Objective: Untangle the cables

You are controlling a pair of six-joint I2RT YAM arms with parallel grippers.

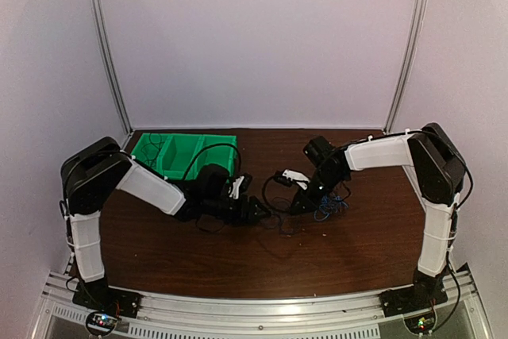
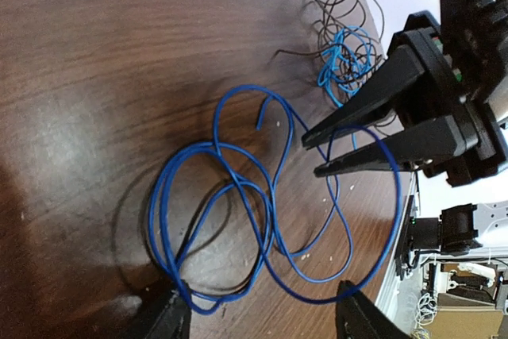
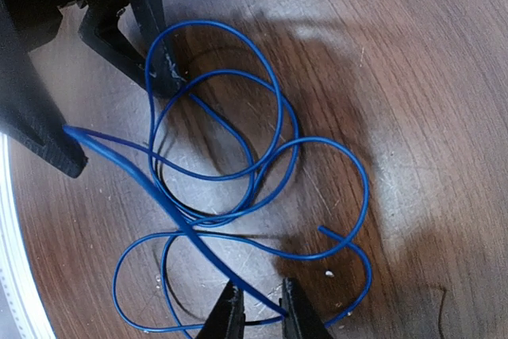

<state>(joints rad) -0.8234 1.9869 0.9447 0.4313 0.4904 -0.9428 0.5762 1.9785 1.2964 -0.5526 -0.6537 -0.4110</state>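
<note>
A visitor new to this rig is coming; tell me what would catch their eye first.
A long bright blue wire sprawls in loose overlapping loops at the middle of the dark wooden table. The right gripper pokes its narrow-set black fingertips into the loops, facing the wide-open left gripper. A smaller knot of blue and black wires lies apart, just beyond the right gripper, and a bright green plastic bin sits back left.

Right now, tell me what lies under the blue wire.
Under the blue wire: the bare wooden table, with the wire's shadows on it, seen between loops; hidden where strands cross.
</note>
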